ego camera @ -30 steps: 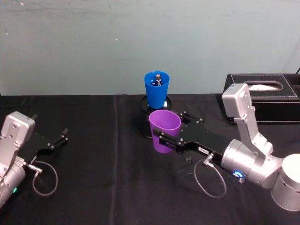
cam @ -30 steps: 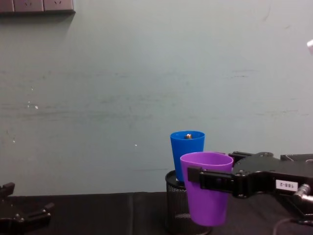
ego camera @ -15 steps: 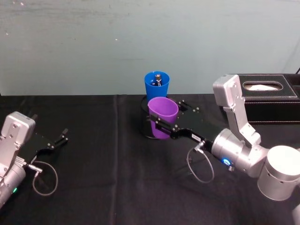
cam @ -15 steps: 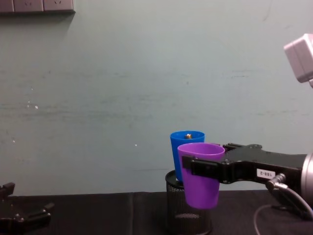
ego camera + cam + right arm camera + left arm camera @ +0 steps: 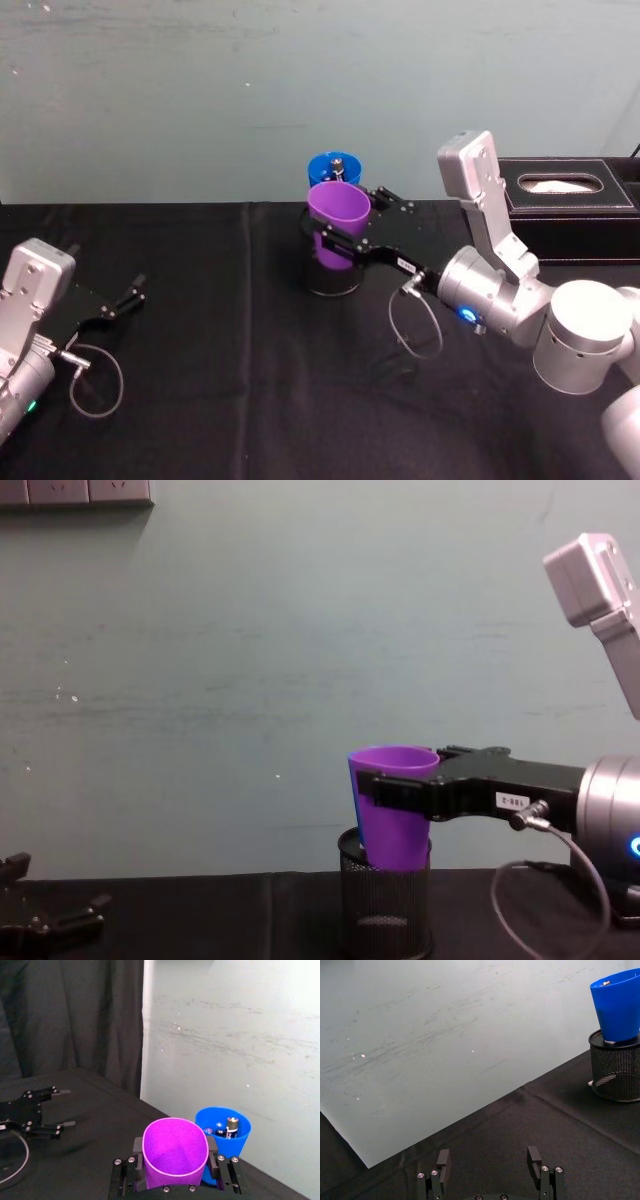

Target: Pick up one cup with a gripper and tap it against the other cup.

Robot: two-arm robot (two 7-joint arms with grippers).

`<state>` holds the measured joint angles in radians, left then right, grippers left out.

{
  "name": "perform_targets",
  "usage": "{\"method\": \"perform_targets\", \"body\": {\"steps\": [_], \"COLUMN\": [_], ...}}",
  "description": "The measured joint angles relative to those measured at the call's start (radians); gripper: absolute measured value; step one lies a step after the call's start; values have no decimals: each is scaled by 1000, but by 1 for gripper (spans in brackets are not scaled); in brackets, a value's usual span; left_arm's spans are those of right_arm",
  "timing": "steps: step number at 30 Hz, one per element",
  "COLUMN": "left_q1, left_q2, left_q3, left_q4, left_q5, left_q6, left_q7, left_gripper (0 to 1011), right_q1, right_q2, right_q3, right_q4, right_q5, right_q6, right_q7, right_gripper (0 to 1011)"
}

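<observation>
between the fingers of the right end effector (image 5: 175, 1159), which are clamped on its sides below the rim, sits the purple cup (image 5: 337, 210), upright and lifted off the tabletop (image 5: 220, 400). just beyond the fingertips stands the blue cup (image 5: 231, 1144), so close that contact cannot be judged. it rests on a black wire-mesh holder (image 5: 385, 905) under the held cup. both cups are smooth, tapered plastic. well away to that end effector's left, the left end effector (image 5: 490, 1160) sits low over the tabletop, fingers apart and empty.
</observation>
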<state>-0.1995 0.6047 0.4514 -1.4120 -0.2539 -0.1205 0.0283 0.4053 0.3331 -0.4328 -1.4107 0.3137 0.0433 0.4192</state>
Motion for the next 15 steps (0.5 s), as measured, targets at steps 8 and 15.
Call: {"method": "perform_targets", "body": {"steps": [8,15], "left_q1": [0,0], "left_q2": [0,0], "left_q3": [0,0], "left_q4": [0,0], "left_q5": [0,0], "left_q6": [0,0], "left_q7": [0,0], "left_gripper": [1000,1000], "right_q1": [32,59], "right_q2": [-16,-30], "right_q3": [-3,-4], "right_q4": [29,56], "right_q5": [-17,-29], "right_q6": [-3,-7], "right_q7": [4,6], "right_gripper": [726,726]}}
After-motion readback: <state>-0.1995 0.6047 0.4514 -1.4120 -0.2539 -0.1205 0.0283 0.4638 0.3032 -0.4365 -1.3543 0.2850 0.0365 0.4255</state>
